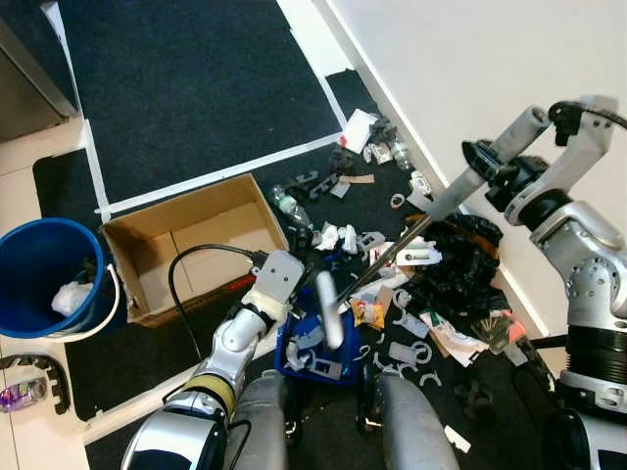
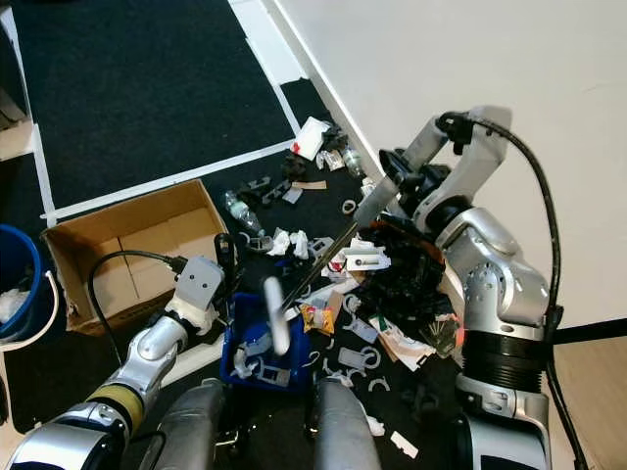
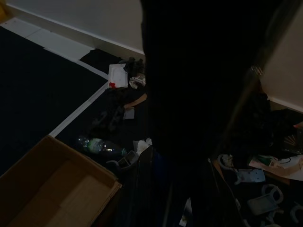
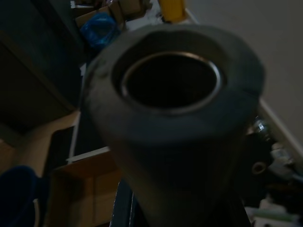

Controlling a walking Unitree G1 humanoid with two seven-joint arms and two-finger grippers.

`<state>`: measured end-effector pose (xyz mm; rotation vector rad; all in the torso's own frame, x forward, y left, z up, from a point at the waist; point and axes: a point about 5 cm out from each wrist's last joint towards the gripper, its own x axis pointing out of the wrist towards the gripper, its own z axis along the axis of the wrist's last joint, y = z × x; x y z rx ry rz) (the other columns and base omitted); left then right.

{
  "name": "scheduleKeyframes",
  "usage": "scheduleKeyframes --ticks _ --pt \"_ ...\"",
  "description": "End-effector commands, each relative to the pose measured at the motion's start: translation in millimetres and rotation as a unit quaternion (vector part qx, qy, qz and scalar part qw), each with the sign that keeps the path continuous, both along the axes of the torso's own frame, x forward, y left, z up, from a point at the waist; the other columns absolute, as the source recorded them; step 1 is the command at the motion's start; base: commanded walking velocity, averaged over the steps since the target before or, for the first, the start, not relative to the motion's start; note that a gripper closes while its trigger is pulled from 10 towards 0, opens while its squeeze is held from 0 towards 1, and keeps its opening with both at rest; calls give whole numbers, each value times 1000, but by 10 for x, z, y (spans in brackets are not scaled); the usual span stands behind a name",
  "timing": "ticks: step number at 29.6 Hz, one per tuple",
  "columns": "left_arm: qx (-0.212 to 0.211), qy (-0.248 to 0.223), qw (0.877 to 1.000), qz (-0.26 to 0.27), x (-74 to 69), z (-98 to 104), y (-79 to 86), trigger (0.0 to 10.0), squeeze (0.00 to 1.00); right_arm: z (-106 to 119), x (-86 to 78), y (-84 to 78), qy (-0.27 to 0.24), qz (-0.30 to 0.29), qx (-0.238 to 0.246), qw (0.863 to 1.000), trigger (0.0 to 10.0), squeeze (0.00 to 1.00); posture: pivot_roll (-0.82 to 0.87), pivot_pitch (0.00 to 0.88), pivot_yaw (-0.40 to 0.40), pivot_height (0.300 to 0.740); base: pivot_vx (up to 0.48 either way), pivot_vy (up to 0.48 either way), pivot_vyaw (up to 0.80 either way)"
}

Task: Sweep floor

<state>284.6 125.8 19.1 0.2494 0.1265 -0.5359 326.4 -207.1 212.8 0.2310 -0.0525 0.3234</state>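
At the far left stands a blue bucket (image 1: 39, 274) with crumpled paper inside, on pale floor. Just beside it, on the dark carpet (image 1: 186, 88), lies an open cardboard box (image 1: 186, 245), empty as far as can be seen.

Next comes the left claw (image 1: 312, 305), low in front of the robot. It appears to hold a blue dustpan (image 1: 313, 352) by its dark handle, though how far its fingers are closed cannot be made out. The pan already carries a few white plastic pieces.

To the right, a scatter of litter (image 1: 411, 333) covers the carpet along the white wall (image 1: 490, 59): plastic bottles, paper scraps, white clips, a black bag.

At the far right, the right claw (image 1: 493, 164) is closed around the grey grip of a broom handle (image 1: 431, 211), raised high; the shaft slants down toward the pan and its pale head is in plain view over it.

A good sweep here probably means keeping the pan's lip flat on the carpet and drawing short, low strokes from the wall side toward it, so light clips do not skip past the pan.
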Motion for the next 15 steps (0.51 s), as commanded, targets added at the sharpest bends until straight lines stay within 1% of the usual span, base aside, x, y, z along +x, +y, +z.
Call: scheduleKeyframes --ticks 1,3,4,6,9,10,11,12,13,14,15 --pt "2 57 998 -18 -188 -220 -114 10000 0 132 -29 9 -47 2 -30 998 10000 0 27 211 -58 740 0 0 0" --pt "2 59 998 -19 -193 -225 -123 10000 0 180 -29 -2 -65 -5 -43 997 10000 0 28 211 -57 740 0 0 0" --pt "2 59 998 -19 -193 -225 -123 10000 0 180 -29 -2 -65 -5 -43 997 10000 0 28 211 -57 740 0 0 0" --pt "1 59 998 -20 -196 -226 -131 10000 0 250 -32 -24 -92 -15 -54 994 10000 0 29 210 -54 740 0 0 0" --pt "2 60 998 -21 -201 -231 -135 10000 0 302 -9 -108 -113 -55 -87 988 10000 0 32 211 -53 740 0 0 0" --pt "1 60 998 -21 -205 -233 -135 10000 0 302 1 -157 -118 -76 -113 984 10000 0 32 211 -53 740 0 0 0" --pt "0 61 998 -20 -214 -239 -131 10000 0 261 17 -247 -121 -106 -168 973 10000 0 32 211 -53 740 0 0 0" --pt "0 61 998 -20 -216 -240 -130 10000 0 250 20 -267 -121 -112 -182 969 10000 0 32 211 -53 740 0 0 0" --pt "0 61 998 -20 -216 -240 -130 10000 0 250 20 -267 -121 -112 -182 969 10000 0 32 211 -53 740 0 0 0" --pt "-1 60 998 -20 -218 -238 -122 10000 0 194 29 -301 -115 -120 -209 964 10000 0 43 222 -53 740 0 0 0" --pt "-1 59 998 -20 -220 -238 -117 10000 0 151 36 -313 -110 -122 -222 961 10000 0 43 222 -53 740 0 0 0"
